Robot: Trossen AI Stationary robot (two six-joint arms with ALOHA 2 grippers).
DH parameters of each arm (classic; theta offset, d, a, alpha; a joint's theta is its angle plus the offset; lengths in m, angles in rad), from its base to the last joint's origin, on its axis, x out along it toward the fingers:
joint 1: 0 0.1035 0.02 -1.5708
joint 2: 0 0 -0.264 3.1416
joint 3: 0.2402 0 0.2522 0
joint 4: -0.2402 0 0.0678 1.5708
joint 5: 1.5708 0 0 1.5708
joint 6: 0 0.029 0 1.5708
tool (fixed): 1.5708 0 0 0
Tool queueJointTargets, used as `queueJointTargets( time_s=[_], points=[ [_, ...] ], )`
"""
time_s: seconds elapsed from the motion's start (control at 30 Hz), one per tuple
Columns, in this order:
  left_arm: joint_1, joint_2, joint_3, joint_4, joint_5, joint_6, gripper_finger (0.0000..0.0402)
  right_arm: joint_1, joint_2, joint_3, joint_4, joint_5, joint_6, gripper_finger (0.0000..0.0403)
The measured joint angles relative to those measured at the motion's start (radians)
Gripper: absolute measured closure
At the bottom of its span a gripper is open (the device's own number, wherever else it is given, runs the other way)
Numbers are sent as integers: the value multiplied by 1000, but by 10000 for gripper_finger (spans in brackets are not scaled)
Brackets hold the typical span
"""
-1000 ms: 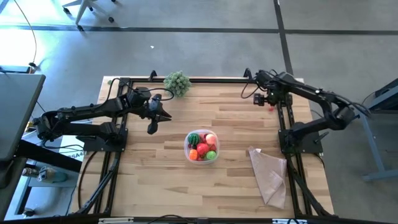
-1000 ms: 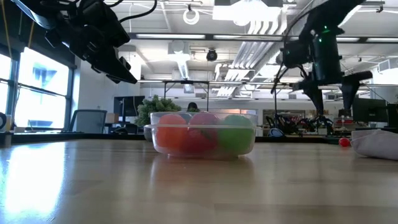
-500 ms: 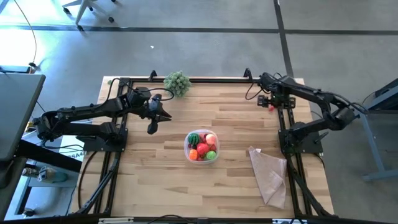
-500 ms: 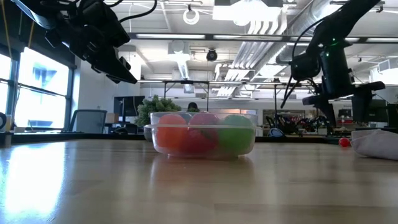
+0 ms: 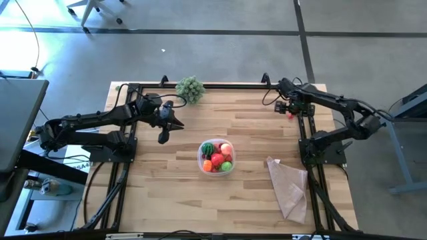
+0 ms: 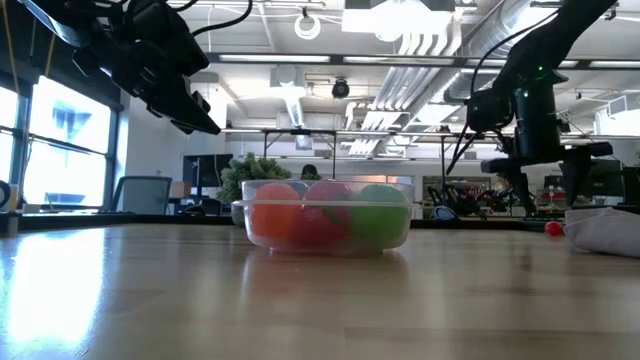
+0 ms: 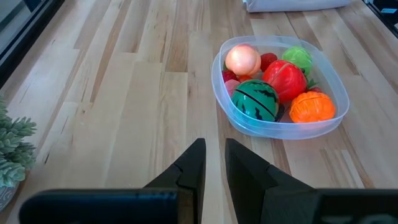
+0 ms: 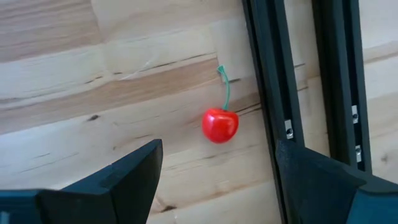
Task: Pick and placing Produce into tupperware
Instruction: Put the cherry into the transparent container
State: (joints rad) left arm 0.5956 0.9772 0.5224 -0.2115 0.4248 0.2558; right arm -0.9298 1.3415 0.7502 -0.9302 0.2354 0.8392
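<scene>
The tupperware stands mid-table and holds several produce pieces: a green striped ball, a pink one, red, orange and light green ones. A red cherry with a green stem lies on the wood near the far right corner, beside a black rail. My right gripper hovers open above the cherry, one finger on either side, touching nothing. My left gripper waits shut, raised to the left of the tupperware.
A tan cloth lies near the table's right edge. A bushy grey-green plant clump sits at the far edge. Black frame rails run right beside the cherry. Bare wood lies between the tupperware and the cherry.
My right gripper has moved toward the table's right edge and down, ending over the cherry. The cherry, the tupperware and my left arm have kept still.
</scene>
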Motion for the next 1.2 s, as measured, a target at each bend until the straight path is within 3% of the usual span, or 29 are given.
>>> queueJointTargets(
  time_s=[0.37, 0.93, 1.2],
  points=[
    [0, 0, 0, 0, 0, 0, 350, 1, 0, -5, 9, 1, 34, 98],
    [0, 0, 0, 0, 0, 0, 350, -8, 0, -143, 225, 27, 55, 99],
    [0, 0, 0, 0, 0, 0, 350, -8, 0, -194, 298, 45, 64, 131]
  ],
)
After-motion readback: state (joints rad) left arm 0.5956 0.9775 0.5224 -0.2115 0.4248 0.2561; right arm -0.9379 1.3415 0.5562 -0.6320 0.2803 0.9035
